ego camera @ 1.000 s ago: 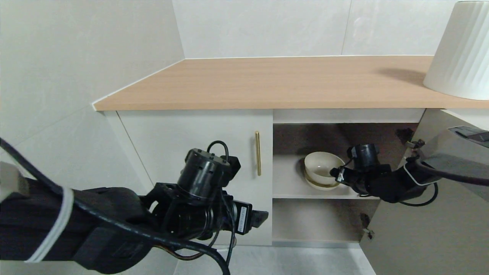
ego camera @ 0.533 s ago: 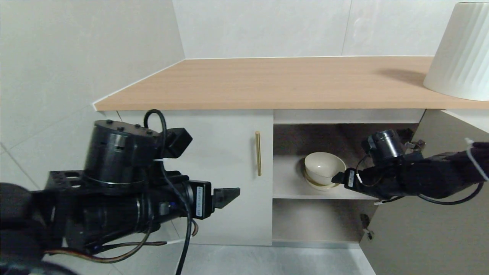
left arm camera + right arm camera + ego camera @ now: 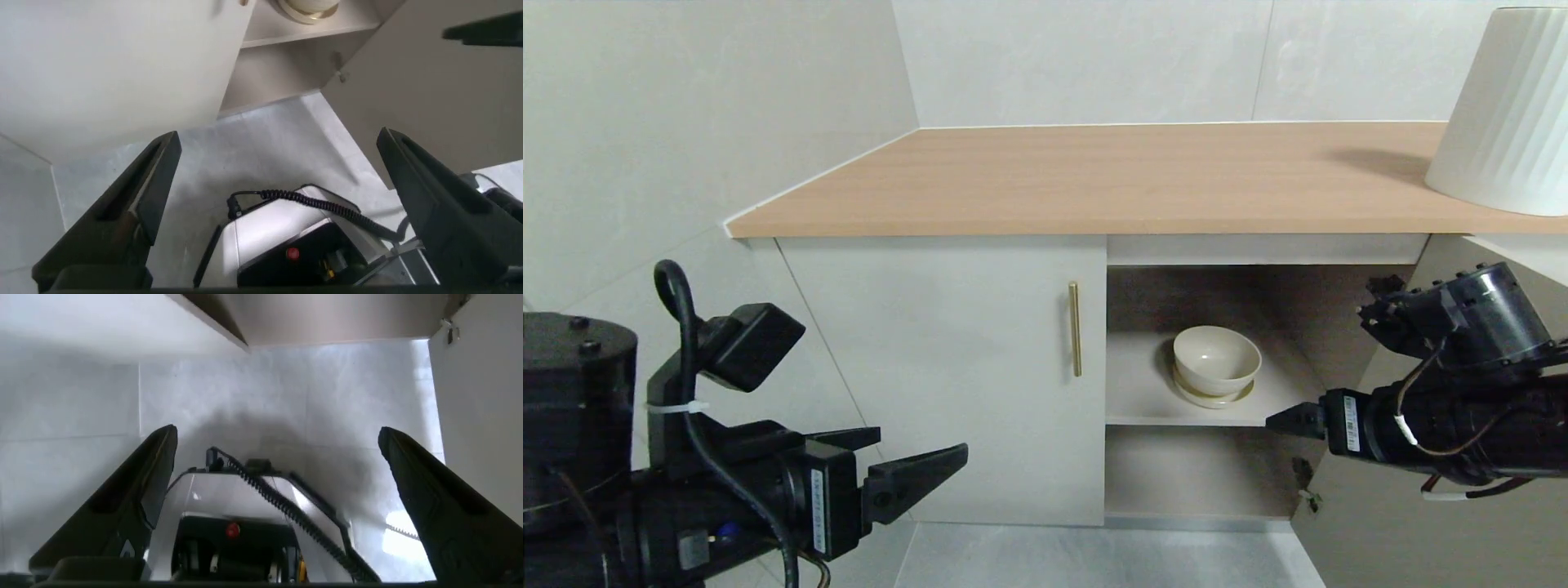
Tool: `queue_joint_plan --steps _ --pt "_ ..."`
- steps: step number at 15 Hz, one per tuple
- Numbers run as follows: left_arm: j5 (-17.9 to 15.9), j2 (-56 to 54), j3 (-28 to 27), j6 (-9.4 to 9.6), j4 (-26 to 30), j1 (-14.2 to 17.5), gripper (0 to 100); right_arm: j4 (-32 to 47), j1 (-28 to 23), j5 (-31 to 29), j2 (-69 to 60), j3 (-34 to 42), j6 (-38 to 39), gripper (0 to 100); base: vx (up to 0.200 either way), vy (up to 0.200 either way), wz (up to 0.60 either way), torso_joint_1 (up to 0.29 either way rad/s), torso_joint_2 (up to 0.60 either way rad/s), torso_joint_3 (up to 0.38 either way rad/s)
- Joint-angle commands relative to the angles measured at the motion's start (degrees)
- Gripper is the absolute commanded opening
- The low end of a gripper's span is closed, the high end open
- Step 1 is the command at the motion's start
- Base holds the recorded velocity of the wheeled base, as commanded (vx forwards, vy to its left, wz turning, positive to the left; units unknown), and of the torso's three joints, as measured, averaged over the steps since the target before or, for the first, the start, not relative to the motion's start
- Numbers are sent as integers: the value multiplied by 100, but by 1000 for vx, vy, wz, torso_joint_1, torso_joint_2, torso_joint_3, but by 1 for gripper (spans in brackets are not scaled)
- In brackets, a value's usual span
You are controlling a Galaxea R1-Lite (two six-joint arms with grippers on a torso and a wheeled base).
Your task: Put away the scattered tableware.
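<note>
- Across the head view from 9 to 3 o'clock runs a light wood surface [image 3: 1094,175]. It is backed by pale tiled walls [image 3: 1078,57], and a ribbed white shade [image 3: 1503,114] stands on it at 2 o'clock.
- Below the surface, the left cabinet door [image 3: 947,367] is shut and has a slim brass handle [image 3: 1074,328] at its 3 o'clock edge. The right door [image 3: 1421,506] stands swung open at 4 o'clock.
- Grey floor [image 3: 1111,559] lies at 6 o'clock.
- The bowl [image 3: 1217,359] is cream, round, glossy and upright. It sits in a shallow saucer [image 3: 1213,398] with a darker rim.
- Both rest on the shelf [image 3: 1143,392] of the open compartment, at 3 o'clock of the handle.
- Left claw [image 3: 923,441], at 7 o'clock before the shut door: jaws spread wide, nothing held.
- Right claw [image 3: 1282,420], at 4 o'clock of the bowl near the shelf's front edge: jaws spread wide in the right wrist view, nothing held, clear of the bowl.
</note>
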Motion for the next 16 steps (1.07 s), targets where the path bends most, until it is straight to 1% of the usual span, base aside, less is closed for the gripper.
queue_joint_plan --steps 1,3,5,8,16 --pt "-1 -128 96 -10 -14 48 100 1 227 -23 -205 254 5 100 0 0 0 0 0 0" --pt "-1 -111 122 -18 -23 118 100 1 315 -23 -179 263 5 100 0 0 0 0 0 0" --pt "-10 -41 122 -194 -23 118 100 10 324 -32 -197 271 5 100 0 0 0 0 0 0" --pt "-10 30 131 -229 -23 118 100 1 324 -85 -197 271 5 100 -200 0 0 12 2 2" --pt "-10 21 140 -229 -14 118 100 10 324 -85 -214 271 5 100 -200 0 0 -1 4 2"
